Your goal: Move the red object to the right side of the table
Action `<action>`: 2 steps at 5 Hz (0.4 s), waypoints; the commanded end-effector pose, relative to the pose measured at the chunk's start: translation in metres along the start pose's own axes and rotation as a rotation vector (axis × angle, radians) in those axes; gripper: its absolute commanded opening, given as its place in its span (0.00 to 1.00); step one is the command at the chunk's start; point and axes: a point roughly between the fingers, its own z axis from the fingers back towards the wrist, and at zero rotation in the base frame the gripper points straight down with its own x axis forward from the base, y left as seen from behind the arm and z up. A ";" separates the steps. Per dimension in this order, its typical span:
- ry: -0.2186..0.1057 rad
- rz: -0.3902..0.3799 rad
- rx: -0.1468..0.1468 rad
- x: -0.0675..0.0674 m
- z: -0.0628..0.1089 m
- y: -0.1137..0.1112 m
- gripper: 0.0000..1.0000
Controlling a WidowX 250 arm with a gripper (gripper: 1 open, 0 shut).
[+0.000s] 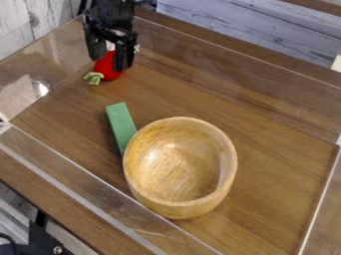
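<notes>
**Ana:** Where is the red object (107, 66) now? I see only about half of it.

**Tomas:** It lies on the table (253, 95), far from the wooden bowl (180, 164), toward the back left corner. The gripper (112, 58) stands right over it and hides about half of it. I see some red between the fingers and the green stem at the lower left.

**Ana:** Is it already gripped?

**Tomas:** I think not. The jaws stand wide apart, one finger on each side of the fruit, and the fruit seems to rest on the wood. Whether a finger touches it, I cannot tell from here.

**Ana:** So how much of the task is done?

**Tomas:** In my judgement, only the approach. The fruit is on the left side, beyond the green block (120, 126) as seen from the bowl. The closing, the lifting and the carrying to the right side are all left to do.

**Ana:** Is there place for it on the right?

**Tomas:** Yes, behind the bowl and to its right the wood is bare. The bowl itself takes much of the near right part, so the arm should probably pass behind it.
</notes>
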 end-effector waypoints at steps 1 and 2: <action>-0.063 0.056 0.005 0.009 0.009 0.027 0.00; -0.068 0.036 -0.026 0.018 0.001 0.031 1.00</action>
